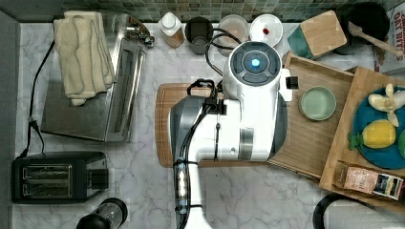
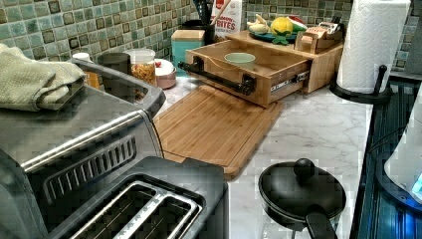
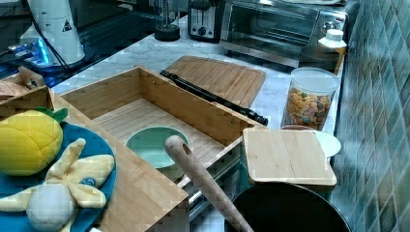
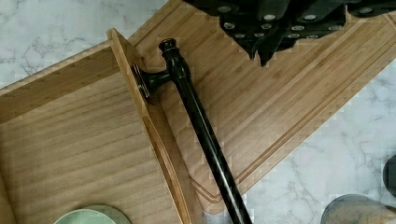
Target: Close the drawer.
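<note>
The drawer (image 1: pixel 305 138) is a shallow bamboo tray that stands pulled out from the wooden shelf (image 1: pixel 339 148), over the edge of the cutting board (image 1: pixel 165 124). A black bar handle (image 4: pixel 201 121) runs along its front wall (image 2: pixel 219 87). A pale green bowl (image 1: pixel 317 102) sits on the drawer's floor (image 4: pixel 70 140). In the wrist view my gripper (image 4: pixel 262 53) hangs above the cutting board (image 4: pixel 280 93), in front of the handle's end and apart from it. Its fingers are shut with nothing between them. In the top view the white arm (image 1: pixel 239 119) covers the drawer's front.
A toaster oven (image 1: pixel 90 95) with a towel on it and a black toaster (image 1: pixel 57 176) stand at the top view's left. Jars and cups (image 1: pixel 234 28) line the back wall. A paper towel roll (image 2: pixel 373 45) and a black pot lid (image 2: pixel 301 189) are at the left view's right.
</note>
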### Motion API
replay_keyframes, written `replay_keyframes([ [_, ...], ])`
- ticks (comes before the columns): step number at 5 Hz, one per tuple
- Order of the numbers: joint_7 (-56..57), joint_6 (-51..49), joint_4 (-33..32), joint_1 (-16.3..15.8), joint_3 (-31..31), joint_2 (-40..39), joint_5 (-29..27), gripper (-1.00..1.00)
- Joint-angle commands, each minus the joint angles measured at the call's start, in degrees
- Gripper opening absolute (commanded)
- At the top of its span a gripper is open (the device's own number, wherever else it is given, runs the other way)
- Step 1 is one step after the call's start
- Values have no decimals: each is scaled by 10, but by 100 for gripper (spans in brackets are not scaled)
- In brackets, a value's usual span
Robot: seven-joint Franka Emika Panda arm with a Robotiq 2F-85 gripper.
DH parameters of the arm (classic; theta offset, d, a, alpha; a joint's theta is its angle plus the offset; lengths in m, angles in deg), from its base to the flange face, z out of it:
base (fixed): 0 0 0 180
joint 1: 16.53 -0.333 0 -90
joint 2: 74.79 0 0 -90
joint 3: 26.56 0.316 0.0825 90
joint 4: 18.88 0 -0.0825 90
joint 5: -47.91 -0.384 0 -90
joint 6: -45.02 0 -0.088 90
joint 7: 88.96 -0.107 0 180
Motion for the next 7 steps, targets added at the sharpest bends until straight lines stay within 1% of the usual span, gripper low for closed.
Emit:
replay_keyframes([
  [1,0,0,-7,2,-2,0,1,-100],
  [2,43,11,-2,20,23,-22,13,-100],
  [3,119,48,-9,-18,-13,-39,-1,-100],
  [4,152,96,-8,-6,13,-69,17,-100],
  [5,153,83,12,-5,12,-96,17,-100],
  [6,155,127,-12,-10,10,-101,58,-100],
  [7,194,187,-57,-5,11,-92,83,-100],
])
